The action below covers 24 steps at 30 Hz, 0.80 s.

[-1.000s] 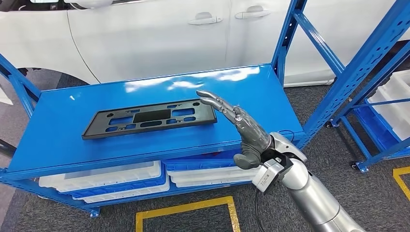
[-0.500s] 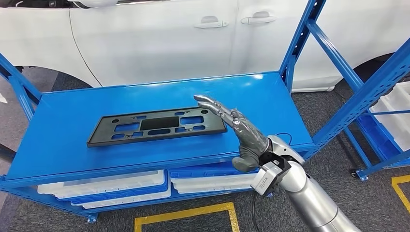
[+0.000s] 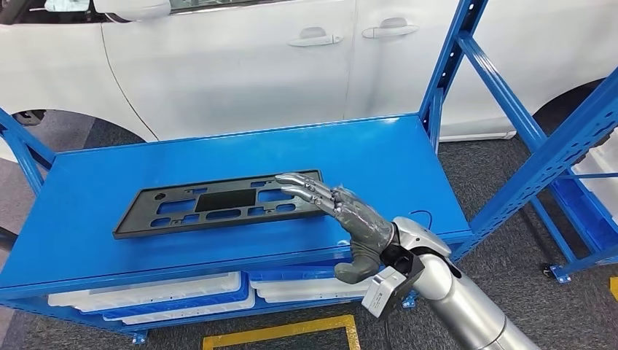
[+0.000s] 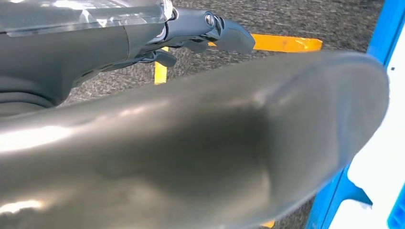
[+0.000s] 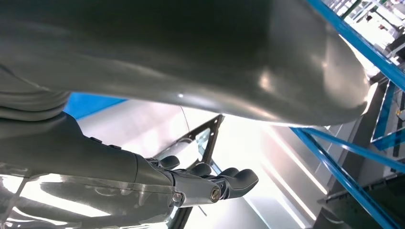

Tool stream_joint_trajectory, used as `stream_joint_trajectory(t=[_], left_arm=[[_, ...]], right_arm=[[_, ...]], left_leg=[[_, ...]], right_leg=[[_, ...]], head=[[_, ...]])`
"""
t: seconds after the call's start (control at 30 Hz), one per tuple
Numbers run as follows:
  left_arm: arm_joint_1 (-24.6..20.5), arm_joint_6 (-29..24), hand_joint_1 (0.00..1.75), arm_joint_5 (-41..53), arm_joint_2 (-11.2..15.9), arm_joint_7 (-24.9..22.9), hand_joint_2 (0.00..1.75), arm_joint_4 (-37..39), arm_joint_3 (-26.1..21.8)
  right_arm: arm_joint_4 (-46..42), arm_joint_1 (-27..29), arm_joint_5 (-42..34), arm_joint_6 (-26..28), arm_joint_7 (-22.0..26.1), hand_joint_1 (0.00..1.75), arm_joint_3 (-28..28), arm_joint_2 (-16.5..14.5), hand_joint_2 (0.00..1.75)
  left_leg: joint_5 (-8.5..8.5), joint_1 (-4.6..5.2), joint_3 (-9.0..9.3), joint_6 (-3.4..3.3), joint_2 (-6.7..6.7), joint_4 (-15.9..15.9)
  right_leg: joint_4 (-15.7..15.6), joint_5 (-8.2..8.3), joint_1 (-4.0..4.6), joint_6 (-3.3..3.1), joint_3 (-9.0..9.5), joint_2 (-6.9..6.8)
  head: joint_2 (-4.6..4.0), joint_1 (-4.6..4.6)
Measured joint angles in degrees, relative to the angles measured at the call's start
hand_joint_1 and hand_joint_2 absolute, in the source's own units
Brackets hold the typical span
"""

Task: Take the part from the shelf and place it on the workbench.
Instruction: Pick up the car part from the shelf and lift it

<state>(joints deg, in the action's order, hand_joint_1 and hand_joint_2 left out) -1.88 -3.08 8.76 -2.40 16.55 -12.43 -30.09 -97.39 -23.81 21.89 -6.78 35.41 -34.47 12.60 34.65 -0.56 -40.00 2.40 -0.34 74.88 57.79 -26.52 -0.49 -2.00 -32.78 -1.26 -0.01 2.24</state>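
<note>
- The flat black plastic part with rectangular cut-outs (image 3: 218, 203) is shown lying flat on the glossy blue metal shelf (image 3: 95, 189), lengthwise along the shelf, nearer its front edge than its back edge and left of its middle.
- The right hand (image 3: 342, 215) is held over the right end of the part, fingers extended and apart towards the left; nothing is held. In the head view the fingertips overlap the part's right end, but whether they touch it cannot be told.
- In the right wrist view the dark fingers (image 5: 224, 183) are seen stretched out side by side above the part's frame (image 5: 207, 138), with the thick grey thumb apart from them.
- The right arm is brought in from the lower right, forearm rising to the shelf's front edge, wrist just in front of that edge and the palm turned downward and inward.
- The step in hand is judged to be the reach for a grasp. A thin flat piece is best taken at its right end, the fingers laid on top and the thumb brought under the end or through a cut-out; sliding it to the front edge may be needed.
- The left hand (image 4: 210, 28) hangs over grey carpet; it is fully open.
- A white car (image 3: 240, 58) stands behind the shelf.
</note>
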Motion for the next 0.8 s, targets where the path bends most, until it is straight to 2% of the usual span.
stream_joint_trajectory(t=[0.03, 0.07, 0.13, 0.17, 0.2, 0.27, 0.33, 0.37, 0.4, 0.47, 0.5, 0.53, 0.57, 0.6, 0.63, 0.67, 0.7, 0.8], left_arm=[[0.16, 0.06, 0.00, -0.02, 0.00, 0.05, 0.00, 0.01, -0.01], [0.30, 0.09, 0.00, -0.02, -0.01, 0.13, 0.00, 0.01, -0.01], [0.46, 0.11, 0.00, 0.03, 0.03, 0.26, 0.00, 0.02, -0.02], [0.44, 0.10, 0.00, 0.10, 0.05, 0.31, 0.00, 0.02, -0.02], [0.39, 0.06, 0.00, 0.17, 0.07, 0.31, 0.00, 0.03, -0.02], [0.29, -0.01, 0.00, 0.31, 0.06, 0.27, 0.00, 0.04, -0.02], [0.31, -0.03, 0.00, 0.53, 0.01, 0.19, 0.00, 0.04, -0.03], [0.28, 0.00, 0.00, 0.64, -0.02, 0.15, 0.00, 0.04, -0.03], [0.23, 0.03, 0.00, 0.75, -0.05, 0.11, 0.00, 0.04, -0.03], [0.07, 0.07, 0.00, 0.84, -0.09, 0.09, 0.00, 0.04, -0.03], [0.05, 0.06, 0.00, 0.88, -0.11, 0.09, 0.00, 0.04, -0.03], [0.08, 0.05, 0.00, 0.90, -0.15, 0.09, 0.00, 0.05, -0.04], [0.12, 0.02, 0.00, 0.92, -0.20, 0.09, 0.00, 0.06, -0.05], [0.16, -0.04, 0.00, 0.94, -0.27, 0.09, 0.00, 0.06, -0.07], [0.17, -0.20, 0.00, 0.95, -0.36, 0.09, 0.00, 0.06, -0.13], [0.10, -0.38, 0.00, 0.93, -0.43, 0.09, 0.00, 0.06, -0.20], [-0.01, -0.56, 0.00, 0.92, -0.48, 0.10, 0.00, 0.06, -0.29], [-0.22, -1.05, 0.00, 1.00, -0.57, 0.12, 0.00, 0.06, -0.66]], right_arm=[[0.08, 0.13, 0.06, 0.01, 0.02, 0.00, -0.18, 0.02, 0.00], [0.14, 0.19, 0.08, -0.01, 0.02, 0.00, -0.34, 0.03, 0.00], [0.22, 0.20, 0.02, -0.20, -0.04, 0.00, -0.63, 0.04, 0.00], [0.26, 0.20, -0.09, -0.37, -0.16, 0.00, -0.80, 0.04, 0.00], [0.30, 0.20, -0.27, -0.60, -0.37, 0.00, -0.97, 0.04, 0.00], [0.36, 0.14, -0.80, -1.07, -0.92, 0.00, -1.28, 0.03, 0.00], [0.33, 0.00, -1.47, -1.39, -1.39, 0.00, -1.44, 0.01, 0.00], [0.33, -0.08, -1.79, -1.45, -1.56, 0.00, -1.48, 0.00, 0.00], [0.35, -0.08, -2.10, -1.45, -1.74, 0.00, -1.51, 0.00, 0.00], [0.52, 0.19, -2.73, -1.51, -2.06, 0.00, -1.68, 0.00, 0.00], [0.69, 0.43, -3.27, -1.73, -2.33, 0.00, -1.86, -0.01, 0.44], [0.92, 0.62, -3.95, -2.09, -2.60, 0.00, -2.09, -0.03, 0.87], [1.20, 0.73, -4.61, -2.47, -3.04, 0.00, -2.32, -0.06, 1.31], [1.54, 0.73, -5.04, -2.78, -3.64, 0.00, -2.56, -0.15, 1.75], [2.08, 0.65, -4.92, -2.80, -4.42, 0.00, -2.92, -0.34, 1.75], [2.75, 0.49, -4.26, -2.44, -5.44, 0.00, -3.39, -0.62, 1.75], [3.55, 0.32, -3.14, -1.76, -6.54, 0.00, -4.00, -1.06, 1.75], [6.68, -0.67, 1.75, 1.98, -9.42, 0.00, -6.41, -2.93, 1.75]], left_leg=[[-1.12, 0.00, -0.79, -0.10, 0.00, 0.20], [-3.42, 0.01, -0.30, -0.32, 0.02, -2.14], [-8.74, 0.25, 2.82, -1.21, 0.29, -10.56], [-10.27, 0.49, 4.30, -1.70, 0.49, -14.20], [-10.82, 0.75, 5.15, -2.08, 0.69, -16.31], [-10.37, 1.08, 5.54, -2.59, 0.72, -17.39], [-10.36, 0.72, 6.35, -3.06, 0.53, -18.22], [-10.36, 0.50, 6.94, -3.31, 0.43, -18.72], [-10.29, 0.32, 7.48, -3.54, 0.35, -19.10], [-9.84, 0.36, 8.01, -3.83, 0.10, -19.20], [-9.54, 0.36, 8.25, -3.83, -0.09, -19.16], [-9.22, 0.35, 8.57, -3.77, -0.30, -19.09], [-8.82, 0.33, 8.99, -3.65, -0.53, -18.98], [-8.37, 0.30, 9.48, -3.47, -0.74, -18.81], [-7.90, 0.29, 9.85, -3.23, -0.89, -18.65], [-7.43, 0.34, 10.03, -2.90, -1.01, -18.37], [-7.10, 0.39, 10.05, -2.58, -1.07, -18.19], [-6.51, 0.38, 10.07, -1.51, -1.06, -18.31]], right_leg=[[0.00, -0.33, 0.09, 0.00, 0.42, -0.04], [0.00, -0.69, 0.18, 0.01, 0.95, -0.05], [-0.06, -1.45, 0.32, 0.11, 2.05, -0.07], [-0.08, -1.76, 0.39, 0.27, 2.37, -0.02], [-0.12, -1.96, 0.42, 0.50, 2.48, 0.00], [-0.32, -2.17, 0.40, 1.14, 2.54, 0.00], [-0.06, -2.72, 0.37, 1.76, 2.85, 0.11], [1.46, -3.57, 0.37, 2.03, 2.31, 0.33], [4.26, -4.84, 0.28, 2.26, 0.94, 0.59], [12.08, -7.58, 0.01, 2.66, -3.71, 0.93], [14.97, -7.97, -0.14, 2.84, -5.85, 0.96], [15.89, -7.17, -0.28, 2.98, -7.09, 0.97], [14.54, -5.20, -0.41, 3.06, -7.24, 0.98], [11.00, -2.38, -0.53, 3.06, -6.22, 0.98], [7.06, -0.03, -0.60, 2.96, -4.75, 1.04], [3.60, 1.51, -0.56, 2.78, -3.44, 1.12], [1.54, 2.14, -0.49, 2.53, -2.65, 1.21], [0.62, 1.59, -0.19, 1.44, -2.30, 1.41]], head=[[0.00, 0.00], [-0.01, -0.01], [-0.01, -0.05], [-0.01, -0.05], [-0.01, -0.09], [0.01, -0.09], [0.00, -0.16], [0.00, -0.28], [0.00, -0.40], [0.00, -0.55], [0.00, -0.56], [0.00, -0.57], [0.00, -0.60], [0.00, -0.62], [0.00, -0.66], [0.00, -0.69], [-0.01, -0.68], [-0.01, -0.64]])
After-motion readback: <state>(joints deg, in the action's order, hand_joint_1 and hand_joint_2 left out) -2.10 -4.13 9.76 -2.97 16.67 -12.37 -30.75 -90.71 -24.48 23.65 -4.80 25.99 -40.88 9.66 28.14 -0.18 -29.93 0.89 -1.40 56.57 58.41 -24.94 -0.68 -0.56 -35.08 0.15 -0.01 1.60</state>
